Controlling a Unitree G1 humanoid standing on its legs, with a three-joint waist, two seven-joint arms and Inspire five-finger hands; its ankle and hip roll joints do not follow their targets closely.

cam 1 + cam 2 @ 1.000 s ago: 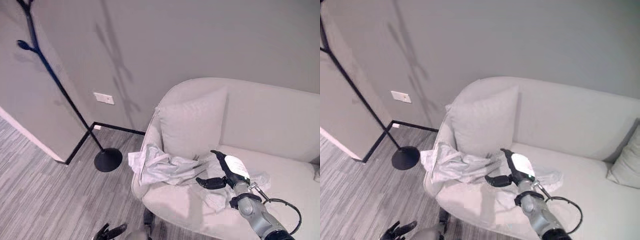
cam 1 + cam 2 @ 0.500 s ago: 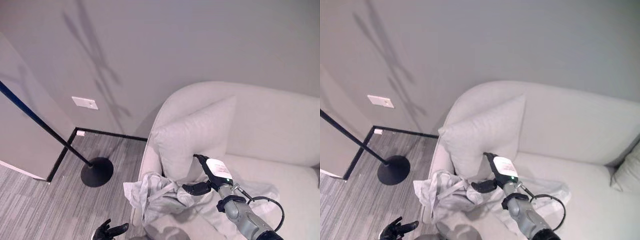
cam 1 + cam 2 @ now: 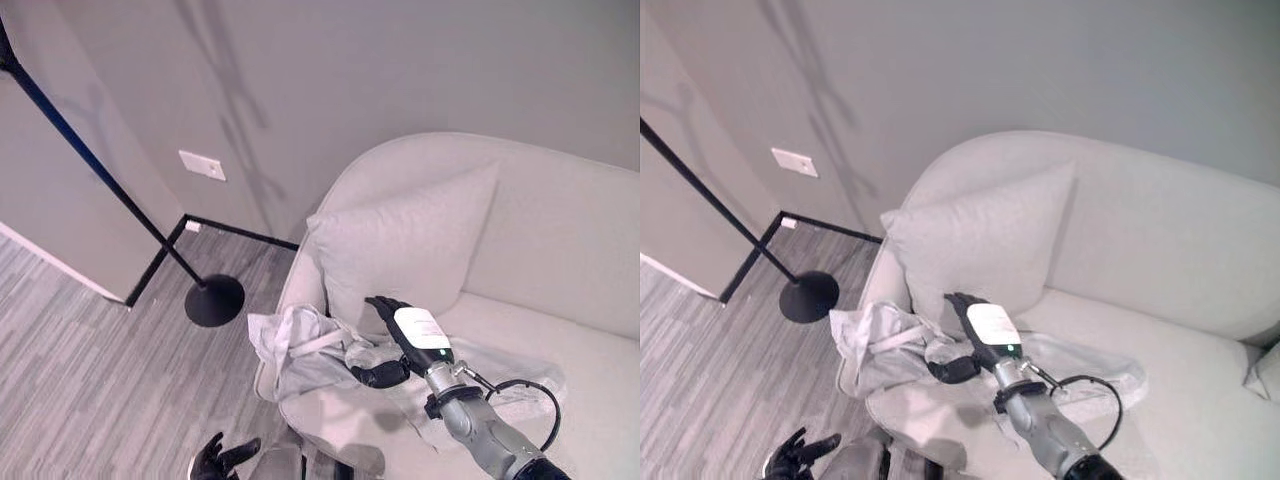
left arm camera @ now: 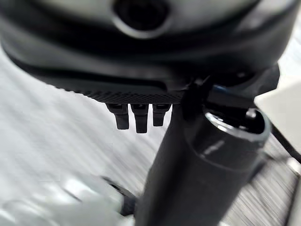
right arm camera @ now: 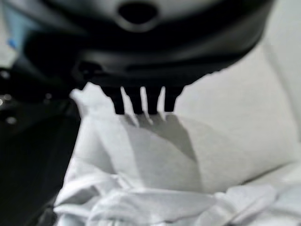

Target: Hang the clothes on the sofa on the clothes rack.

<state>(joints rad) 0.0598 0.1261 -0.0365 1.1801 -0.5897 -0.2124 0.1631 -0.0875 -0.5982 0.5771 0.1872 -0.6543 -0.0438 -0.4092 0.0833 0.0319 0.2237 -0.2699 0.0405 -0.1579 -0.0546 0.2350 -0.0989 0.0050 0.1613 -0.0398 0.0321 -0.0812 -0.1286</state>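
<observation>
Pale clothes [image 3: 300,345] on the sofa [image 3: 560,250], right hand [image 3: 398,335] fingers [image 3: 383,305] relaxed above.

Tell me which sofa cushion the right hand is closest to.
The big cushion propped at the sofa's left end, just behind the right hand and the crumpled garment. The other cushion sits far right.

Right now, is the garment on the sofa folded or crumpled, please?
Crumpled: the garment lies bunched over the sofa's left end and seat.
</observation>
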